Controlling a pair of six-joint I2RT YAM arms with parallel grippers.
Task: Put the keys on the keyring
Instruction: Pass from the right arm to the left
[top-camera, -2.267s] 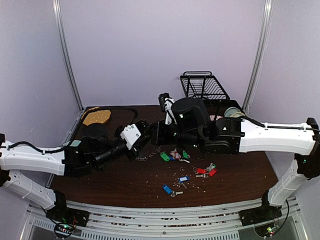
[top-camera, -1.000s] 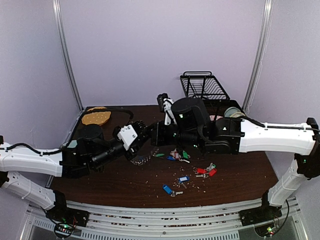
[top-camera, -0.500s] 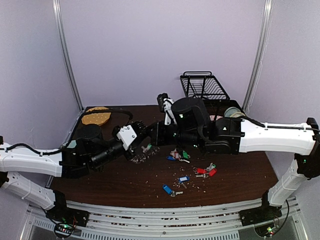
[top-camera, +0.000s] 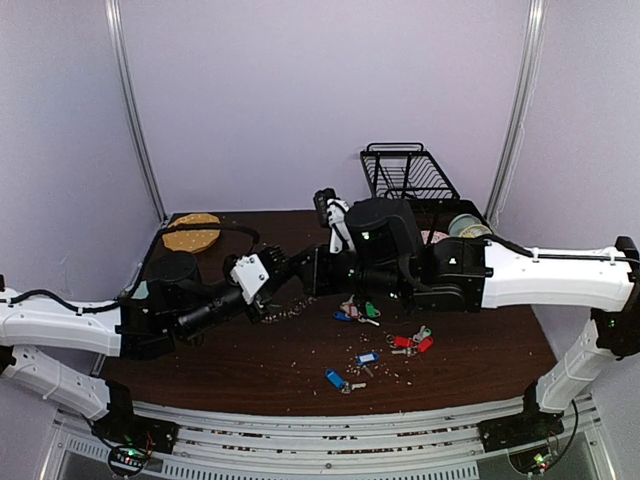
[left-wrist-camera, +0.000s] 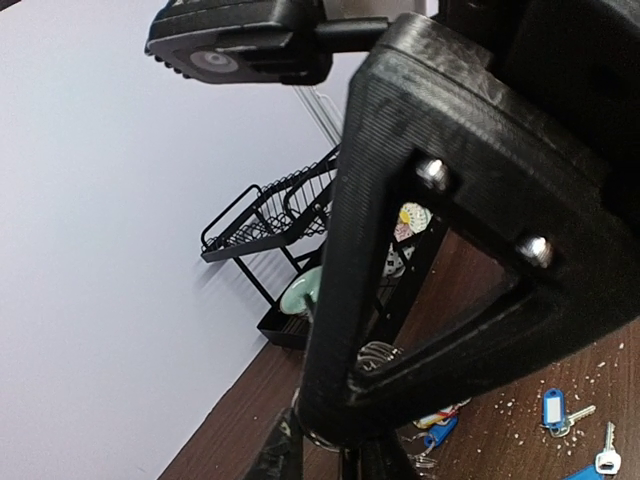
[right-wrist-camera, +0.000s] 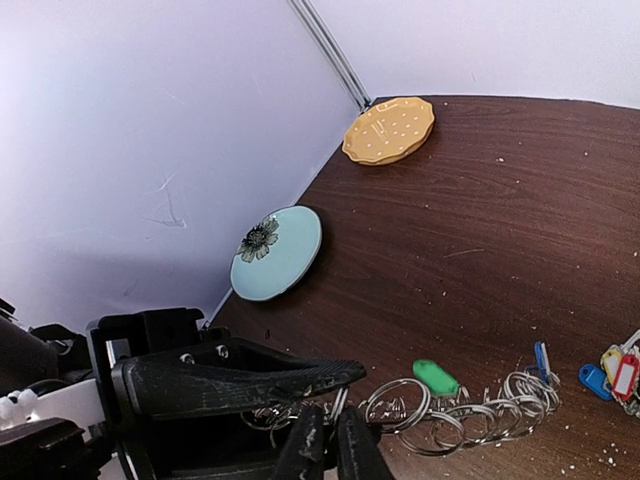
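Two claws are nose to nose low over the table (top-camera: 250, 350), so close it's hard to separate them from where I stand. The right claw (right-wrist-camera: 330, 425) has its fingers pressed together, pinching one ring of the keyring (right-wrist-camera: 455, 420) right at the tips. From that pinch the rest of the keyring trails off sideways in a sagging line of rings, down toward the tabletop.

The left claw (top-camera: 280, 288) sits directly opposite, and one of its fingers lies just past the right claw's tips with a clump of rings bunched under it. I honestly can't tell whether it's clamped or spread, because the right claw's body blocks nearly everything on that side.

A green tag (right-wrist-camera: 435, 377) lies just beyond the right claw's tips, right up against the line of rings. I can't tell whether it's threaded on or only lying beside it.

The other keys (top-camera: 355, 311) are loose on the table, apart from both claws, under the right arm. A mixed bunch is nearest the claws, the red keys (top-camera: 410, 342) are farther out, and the blue keys (top-camera: 367, 357) are farthest, toward the near edge.

A blue plate (right-wrist-camera: 277, 252) with a flower on it sits past the left claw by the wall. A yellow plate (right-wrist-camera: 390, 130) is farther back in the corner, and a black rack (top-camera: 410, 170) stands behind the right claw at the back.
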